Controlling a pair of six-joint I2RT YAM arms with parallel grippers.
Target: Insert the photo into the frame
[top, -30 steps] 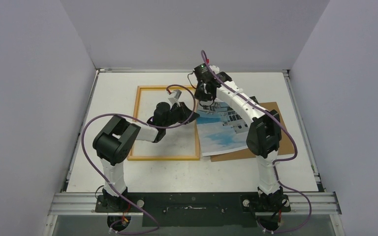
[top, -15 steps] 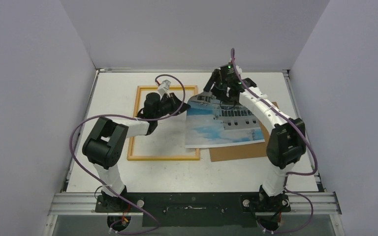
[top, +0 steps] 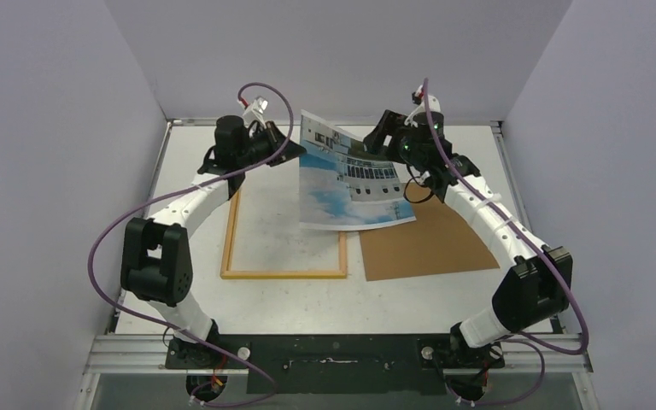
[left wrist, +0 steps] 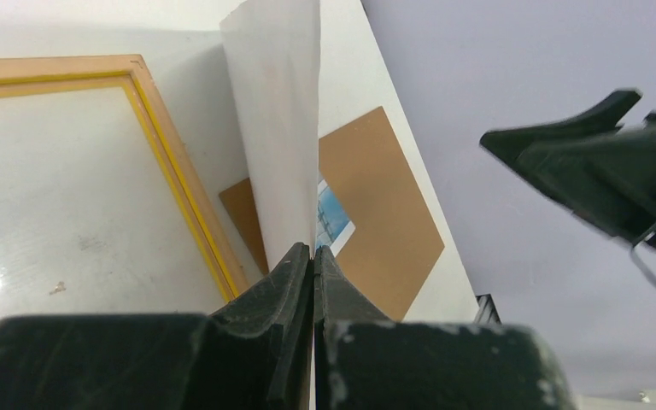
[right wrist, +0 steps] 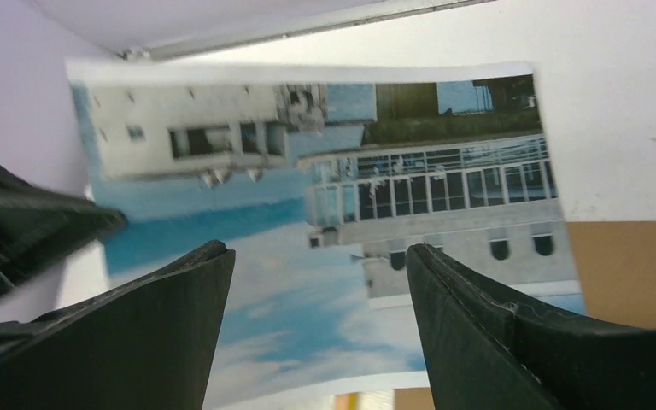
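The photo (top: 350, 184) is up in the air, in the upper middle of the top view. It hangs bent, with its picture side to the camera. Its low edge is over the right side of the frame (top: 284, 274) and the brown board (top: 427, 243). I cannot tell if that edge touches the tabletop (top: 325, 299).

The left tool (top: 286, 145) is pinched tight on the photo's left edge, below the upper corner. In the left wrist view the white paper goes right in between its closed jaws. The right tool (top: 390, 137) is wide open near the photo's upper right corner and holds nothing.

To do this well, I think the left tool should carry the photo left and down slowly, so the thin paper does not flap or crease. The low edge should land first, straight, just inside the frame's lower bar. Then the rest can lie flat. The open right tool could press the far side down so it does not slide.
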